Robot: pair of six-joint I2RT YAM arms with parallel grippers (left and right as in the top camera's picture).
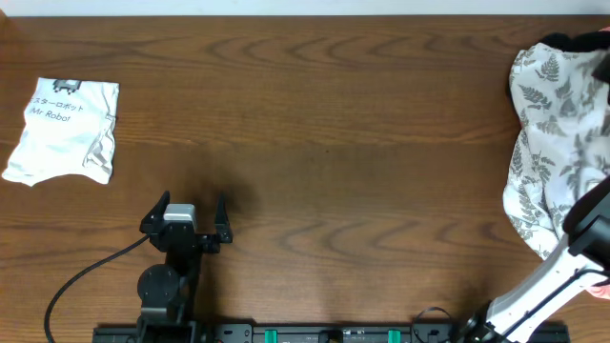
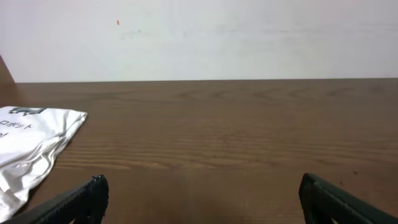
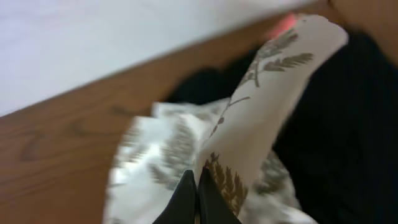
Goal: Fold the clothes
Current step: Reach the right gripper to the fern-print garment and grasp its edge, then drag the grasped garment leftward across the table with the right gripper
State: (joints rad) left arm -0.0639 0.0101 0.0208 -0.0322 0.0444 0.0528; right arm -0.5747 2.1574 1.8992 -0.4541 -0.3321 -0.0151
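Observation:
The fern-printed white garment [image 1: 553,143] lies bunched at the table's right edge. My right gripper [image 1: 596,217] is over its upper part. In the right wrist view its fingers [image 3: 198,186] are pressed together on a raised fold of the fern garment [image 3: 261,118], which stands up from the heap. My left gripper [image 1: 188,217] sits near the table's front left, open and empty; its two fingertips show wide apart over bare wood in the left wrist view [image 2: 199,193].
A folded white "Mr Robot" shirt [image 1: 65,129] lies at the far left, also in the left wrist view [image 2: 31,146]. A black garment [image 1: 577,40] lies under the fern garment at the far right, also in the right wrist view [image 3: 348,143].

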